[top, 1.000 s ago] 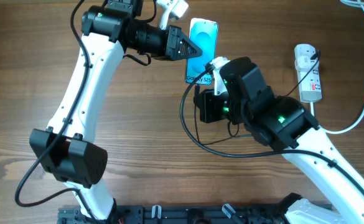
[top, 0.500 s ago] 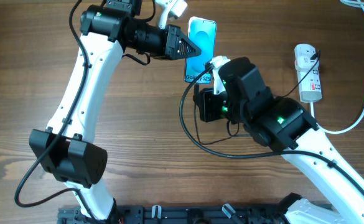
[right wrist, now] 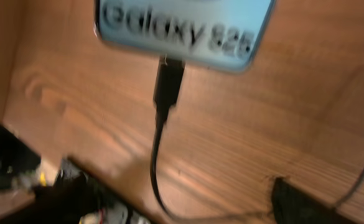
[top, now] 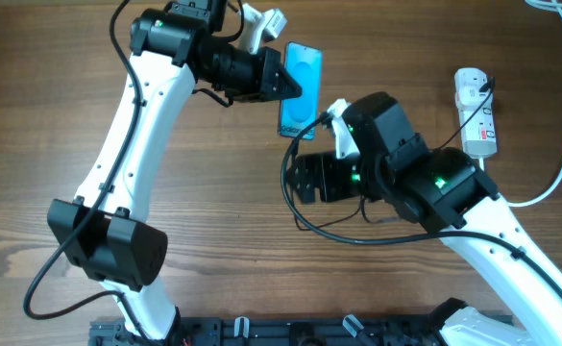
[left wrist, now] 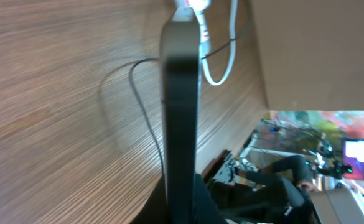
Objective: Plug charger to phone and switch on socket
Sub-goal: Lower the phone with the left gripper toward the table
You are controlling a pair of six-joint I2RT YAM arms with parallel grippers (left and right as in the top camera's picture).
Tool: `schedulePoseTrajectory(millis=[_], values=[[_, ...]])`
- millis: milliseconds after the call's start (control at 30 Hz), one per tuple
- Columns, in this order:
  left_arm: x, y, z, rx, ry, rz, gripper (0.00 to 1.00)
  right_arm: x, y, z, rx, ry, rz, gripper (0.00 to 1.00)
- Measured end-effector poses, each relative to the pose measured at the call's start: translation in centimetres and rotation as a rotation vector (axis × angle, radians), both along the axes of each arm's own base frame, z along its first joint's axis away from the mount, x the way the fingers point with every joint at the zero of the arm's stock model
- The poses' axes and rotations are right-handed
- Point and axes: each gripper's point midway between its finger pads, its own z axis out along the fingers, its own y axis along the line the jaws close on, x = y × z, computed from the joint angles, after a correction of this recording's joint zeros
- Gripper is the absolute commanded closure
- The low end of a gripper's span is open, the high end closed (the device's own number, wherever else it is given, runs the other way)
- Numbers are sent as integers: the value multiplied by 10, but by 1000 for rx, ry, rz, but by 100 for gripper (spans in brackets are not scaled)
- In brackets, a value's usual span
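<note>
I am holding my right claw [top: 330,123] spread wide just short of the charger [right wrist: 168,81], its plug sitting in the phone [top: 303,72], which my left claw [top: 287,85] is pinching tight, tilted on edge, with the socket [top: 477,115] lying well apart on the counter [top: 213,202].

The phone [top: 301,86] was in the upper middle of the overhead frame, over the table [top: 31,125], with the left gripper [top: 282,82] against its left long edge. The charger [top: 284,187] was plugged into the phone's lower short edge, and its cable looped downward, then right, passing beneath the right arm [top: 434,187] at lower centre. The socket [top: 477,115] lay near the right edge, well apart from the phone, with the right arm between them and its thick cord [top: 549,192] trailing toward the lower right.
</note>
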Motion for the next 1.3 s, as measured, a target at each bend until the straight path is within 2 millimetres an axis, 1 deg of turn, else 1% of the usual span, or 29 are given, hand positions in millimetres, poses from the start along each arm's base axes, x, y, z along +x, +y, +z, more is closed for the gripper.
schedulePoseTrajectory(millis=[100, 200, 233, 267, 300, 400, 533, 600, 633, 733, 800, 967, 1133, 1200, 1300], values=[[0, 5, -11, 44, 21, 22, 96, -13, -3, -6, -10, 63, 21, 0], [-3, 10, -31, 86, 64, 37, 96, -21, -5, -9, -19, 102, 25, 0], [-5, 11, -43, 102, 90, 41, 96, -22, -5, -9, -17, 109, 24, 0], [-7, 12, -49, 113, 104, 41, 96, -22, -5, -9, -14, 112, 23, 0], [-9, 12, -61, 124, 119, 42, 96, -23, -4, -9, -12, 115, 21, 1], [-13, 9, -85, 140, 147, 44, 96, -23, -4, -9, -6, 124, 15, 0], [-17, 2, -112, 150, 163, 45, 96, -23, -3, -10, 0, 150, -18, 0], [-18, 1, -120, 150, 165, 46, 96, -22, -3, -13, -2, 168, -33, 0], [-21, 1, -131, 153, 175, 50, 96, -22, -3, -14, -3, 174, -37, 0], [-22, 2, -144, 155, 174, 54, 95, -22, -3, -15, -4, 184, -46, 1], [-25, 4, -157, 164, 183, 60, 95, -22, -3, -15, -3, 189, -53, 0], [-29, 6, -176, 178, 223, 74, 95, -22, -3, -15, -1, 193, -60, 0], [-24, 4, -205, 192, 258, 78, 95, -22, -3, -15, 1, 196, -66, 0], [-22, 3, -219, 195, 276, 76, 95, -22, -3, -15, 1, 196, -66, 0], [-23, 2, -236, 199, 308, 73, 95, -22, -3, -15, 2, 196, -66, 0]])
